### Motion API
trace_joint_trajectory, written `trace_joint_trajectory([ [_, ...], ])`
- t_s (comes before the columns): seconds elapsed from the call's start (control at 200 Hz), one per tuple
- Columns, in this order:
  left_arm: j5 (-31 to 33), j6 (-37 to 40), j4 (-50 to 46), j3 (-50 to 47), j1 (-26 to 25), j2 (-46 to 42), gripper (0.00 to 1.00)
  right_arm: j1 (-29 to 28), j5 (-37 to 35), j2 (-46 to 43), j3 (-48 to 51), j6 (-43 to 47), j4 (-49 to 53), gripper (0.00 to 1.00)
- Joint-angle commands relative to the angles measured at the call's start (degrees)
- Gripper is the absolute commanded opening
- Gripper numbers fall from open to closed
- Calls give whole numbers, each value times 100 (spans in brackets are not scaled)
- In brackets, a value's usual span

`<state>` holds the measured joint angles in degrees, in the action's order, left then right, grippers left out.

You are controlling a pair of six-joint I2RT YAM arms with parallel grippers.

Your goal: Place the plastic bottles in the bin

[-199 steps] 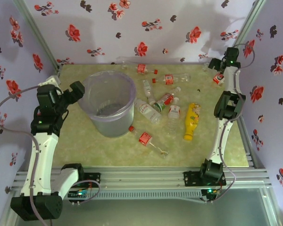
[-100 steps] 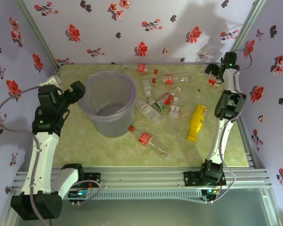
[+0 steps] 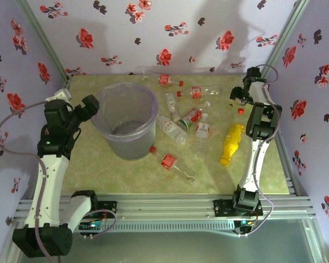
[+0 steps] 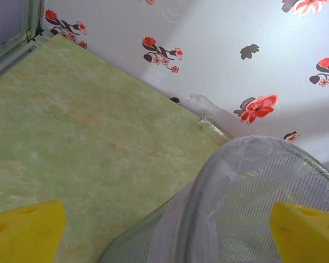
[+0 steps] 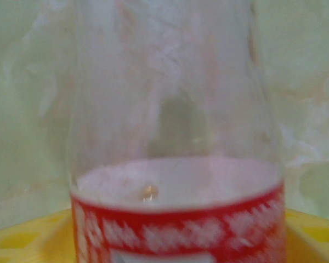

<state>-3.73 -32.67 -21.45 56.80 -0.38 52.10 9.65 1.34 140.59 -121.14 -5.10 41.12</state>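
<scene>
bottle between right tool's pads, still closing on its red label band, down near the far right corner of the worktop. left tool spread and empty, a pad either side of the bin rim.

risks:
- thin slick wall, bottle may pivot or slip mid-swing
- bin is well apart to the left, loose bottles between; a low carry clips them
- left tool at the rim: could get hit or tip the bin

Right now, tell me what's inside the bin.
In the top view the bin shows a bare floor and no bottle. Its near inner wall is covered by the rim.
</scene>
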Motion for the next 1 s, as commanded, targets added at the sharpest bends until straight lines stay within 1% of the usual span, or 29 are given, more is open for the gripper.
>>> trace_joint_trajectory([
  [0.0,-99,61,-4,43,-31,-139,96,-41,-372,-538,292,113,44,72],
  [0.15,-93,-78,-16,51,-50,-241,96,-75,-389,-830,525,115,-87,58],
  [0.245,-117,-173,-48,99,-134,-301,96,-82,-390,-975,529,115,-7,55],
  [0.295,-113,-219,-69,142,-220,-326,96,-86,-357,-1112,572,115,30,50],
  [0.38,-116,-365,-77,215,-453,-348,96,-124,-273,-1454,727,68,107,50],
  [0.46,-120,-545,5,340,-864,-336,96,-256,-131,-1991,1101,0,51,51],
  [0.54,-120,-736,250,464,-1364,-268,96,-486,17,-2670,1723,-100,-166,51],
  [0.735,-151,-803,572,1067,-2561,285,96,-1242,374,-4486,3090,-360,-493,50],
  [0.805,-252,-810,800,1238,-2881,594,96,-1461,783,-5205,3651,-553,-781,50],
  [0.885,-447,-893,1111,1476,-3152,1020,96,-1653,1474,-5969,4231,-812,-1185,48],
  [0.995,-716,-969,1565,1833,-3488,1700,95,-1975,2332,-6727,4814,-1078,-1677,46],
])
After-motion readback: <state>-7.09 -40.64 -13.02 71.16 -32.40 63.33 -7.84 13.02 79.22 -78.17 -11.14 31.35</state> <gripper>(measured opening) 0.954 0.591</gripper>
